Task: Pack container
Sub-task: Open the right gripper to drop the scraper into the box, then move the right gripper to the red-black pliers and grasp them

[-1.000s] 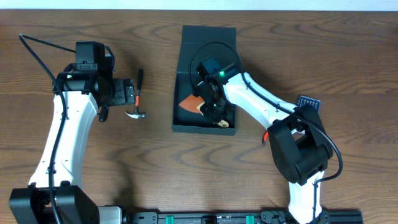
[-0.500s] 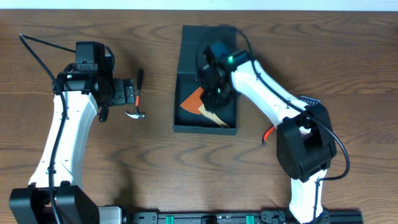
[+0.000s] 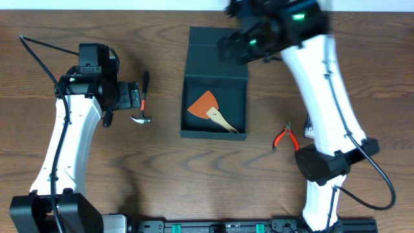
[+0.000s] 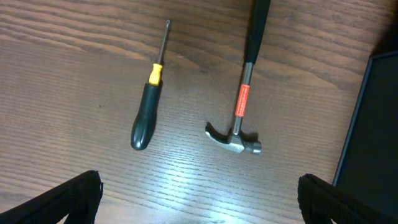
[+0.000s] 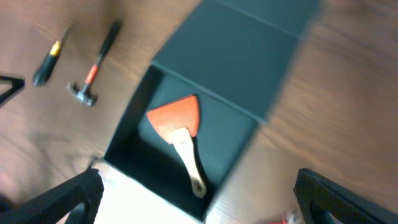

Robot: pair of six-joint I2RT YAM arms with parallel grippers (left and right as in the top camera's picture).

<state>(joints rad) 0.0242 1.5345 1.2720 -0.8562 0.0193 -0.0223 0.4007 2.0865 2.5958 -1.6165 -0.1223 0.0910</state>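
Overhead cam showed the container (image 3: 200,52) near the middle of the desk (image 3: 388,77), a bit toward the far edge. Its lid flap lay open and flat on the far side, and the box part sat on the near side. Inside the box lay a scraper (image 3: 212,113) w/ an orange blade and a pale wood handle. It was flat on the bottom, w/ the blade toward the far-left corner and the handle toward the near-right corner.

The right arm was up high over the far-right part of the lid and looked blurry. In the right wrist cam the right tool (image 5: 199,179) had its fingers (image 5: 68,199) wide apart w/ nothing between them. It looked down on the open box from well above, not touching it.

The left tool (image 4: 199,182) was also spread wide and empty. It hung over the desk to the left of the container, above a hammer (image 4: 242,99) and a screwdriver (image 4: 149,93). The hammer had a black grip, a red band on its shaft and a shiny head. The screwdriver, black w/ a yellow collar, lay just left of it and did not touch it.

Pliers (image 3: 284,137) w/ red handles lay on the desk right of the box, close to the right arm.
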